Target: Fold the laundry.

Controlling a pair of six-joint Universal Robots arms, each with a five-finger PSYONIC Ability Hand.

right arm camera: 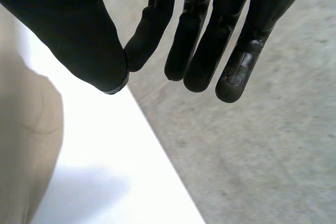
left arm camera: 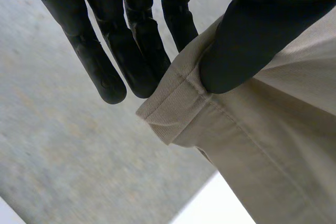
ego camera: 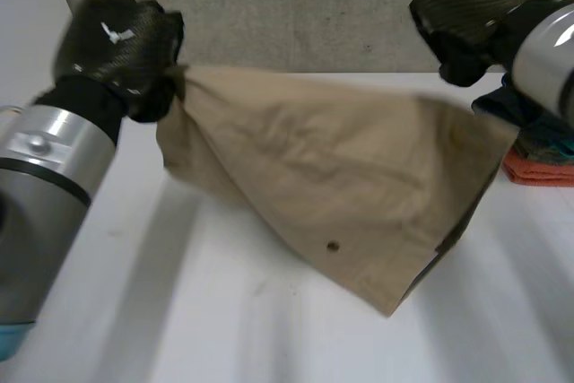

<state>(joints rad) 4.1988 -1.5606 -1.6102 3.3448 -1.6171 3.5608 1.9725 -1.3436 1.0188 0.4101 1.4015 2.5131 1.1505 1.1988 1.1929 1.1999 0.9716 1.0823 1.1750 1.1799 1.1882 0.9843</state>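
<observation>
Cloth (ego camera: 341, 177) pinched in left hand (ego camera: 117, 42); right arm (ego camera: 552, 56) half-hides pile (ego camera: 538, 168).

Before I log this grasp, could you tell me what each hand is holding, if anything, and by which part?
The left hand pinches the tan twill cloth at a hemmed corner; the right hand holds nothing.

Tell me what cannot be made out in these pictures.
- Head view: the folded pile is half hidden by the right arm and cut off by the edge.
- Head view: the dark spot on the tan cloth is too small to tell: button, hole or stain.
- Head view: the left hand's own back hides its fingers.
</observation>
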